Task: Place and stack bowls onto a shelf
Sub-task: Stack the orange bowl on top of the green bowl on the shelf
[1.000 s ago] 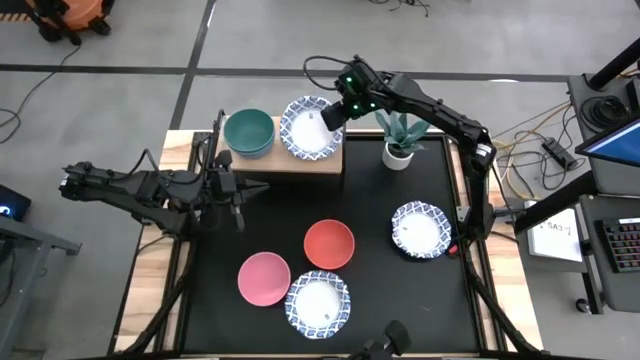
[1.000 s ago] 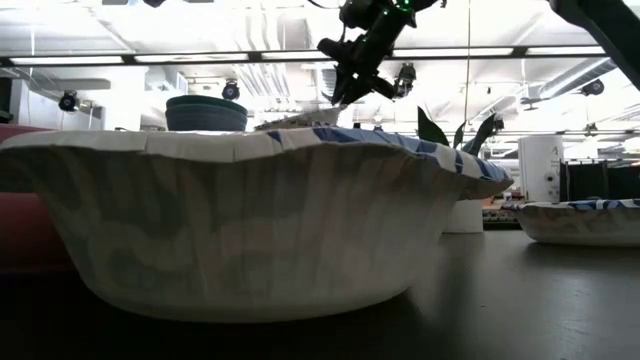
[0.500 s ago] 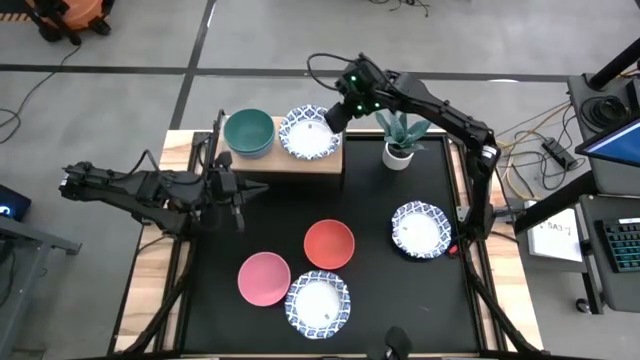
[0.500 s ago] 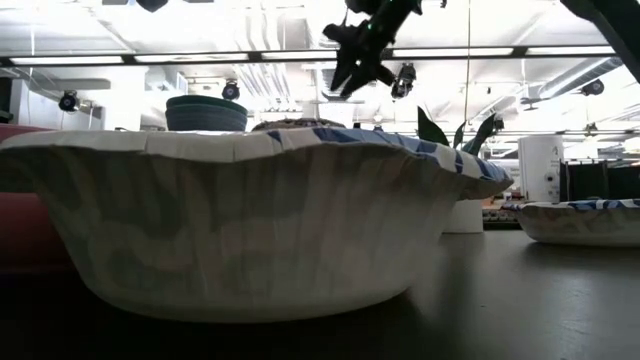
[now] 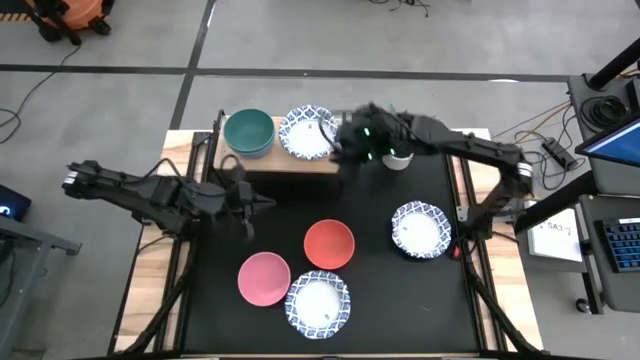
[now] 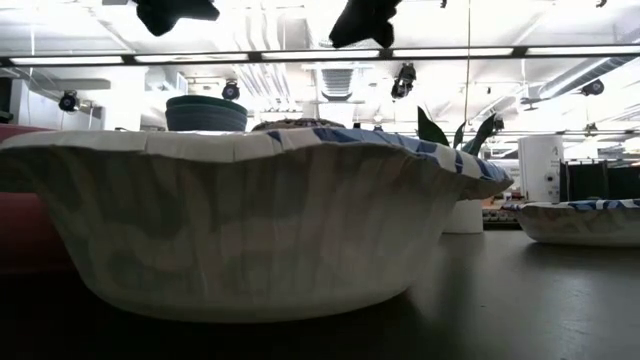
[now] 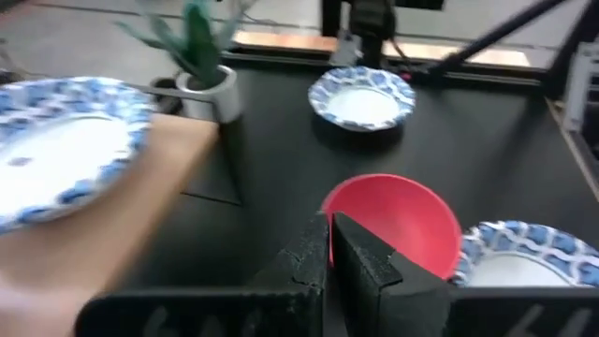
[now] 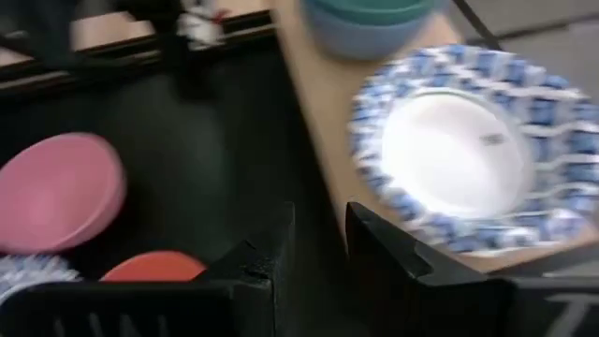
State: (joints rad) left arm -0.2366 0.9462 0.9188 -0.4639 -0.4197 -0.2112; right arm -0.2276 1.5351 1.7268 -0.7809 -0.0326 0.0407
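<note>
The shelf [image 5: 298, 164] stands at the table's far edge. A green bowl [image 5: 249, 129] sits nested in a blue bowl [image 8: 348, 39] on its left end. A white blue-rimmed bowl [image 5: 307, 132] rests on its base beside them. On the black table sit a red bowl [image 5: 329, 244], a pink bowl [image 5: 264, 278] and two more blue-rimmed bowls [image 5: 319, 304] [image 5: 420, 229]. My right gripper [image 5: 345, 150] hovers open and empty just off the shelf's near right corner. My left gripper [image 5: 247, 212] is shut and empty, left of the red bowl.
A white pot with a green plant [image 5: 398, 152] stands to the right of the shelf, close behind my right arm. Bare black table lies between the shelf and the red bowl. The low view is mostly filled by the nearest blue-rimmed bowl [image 6: 250, 220].
My right gripper has let go of the blue-rimmed bowl, which has settled flat on the shelf. It then rose, spread its fingers and pulled back quickly toward the table's near and right side, off the shelf. My left gripper has moved slightly right and down.
</note>
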